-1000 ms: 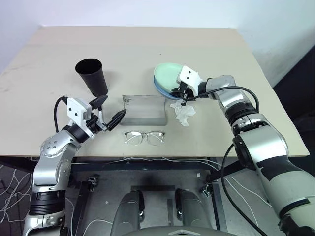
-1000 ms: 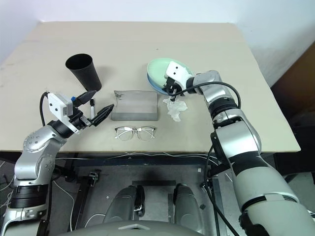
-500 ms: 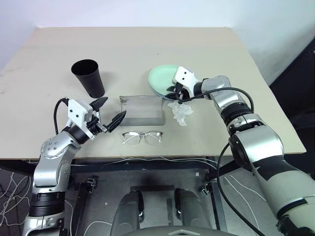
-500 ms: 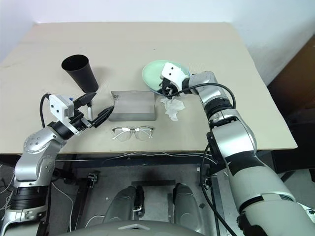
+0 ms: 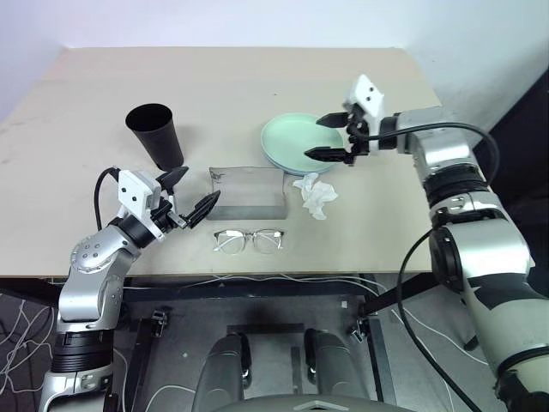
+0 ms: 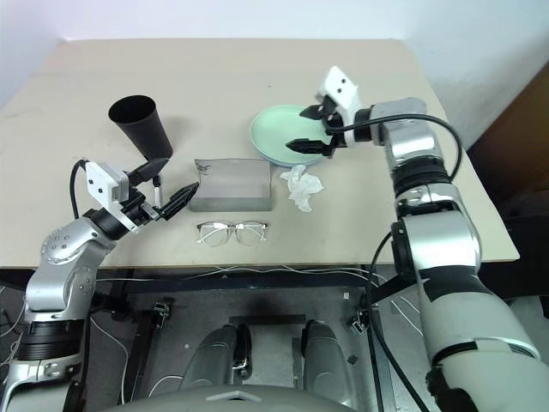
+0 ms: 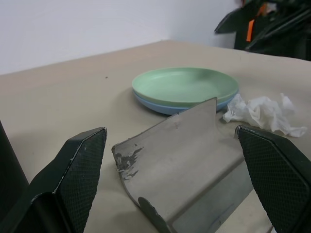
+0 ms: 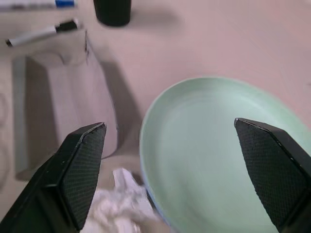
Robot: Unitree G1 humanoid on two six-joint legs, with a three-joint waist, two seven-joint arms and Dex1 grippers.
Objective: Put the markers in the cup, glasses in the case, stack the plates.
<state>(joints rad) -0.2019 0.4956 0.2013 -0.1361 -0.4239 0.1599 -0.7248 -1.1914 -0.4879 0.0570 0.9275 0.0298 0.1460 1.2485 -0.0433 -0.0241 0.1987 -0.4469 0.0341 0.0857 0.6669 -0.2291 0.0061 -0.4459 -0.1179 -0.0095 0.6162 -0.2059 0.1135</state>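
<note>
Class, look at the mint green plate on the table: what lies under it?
The mint green plate sits on the light blue plate, whose rim shows as a thin band beneath it. The rest of the blue plate is covered, so its surface cannot be seen.

Plates (image 5: 296, 143) stacked — tissue (image 5: 317, 196) beside them.

The left arm is bent at the elbow and held low at the robot's left, its wrist angled inward so the left gripper (image 5: 190, 194) points forward and to the right, jaws spread wide and holding nothing. The right arm reaches forward, elbow out to the right, forearm turned inward. The right gripper (image 5: 330, 137) hangs raised, pointing left and slightly downward, jaws wide apart and empty.
</note>
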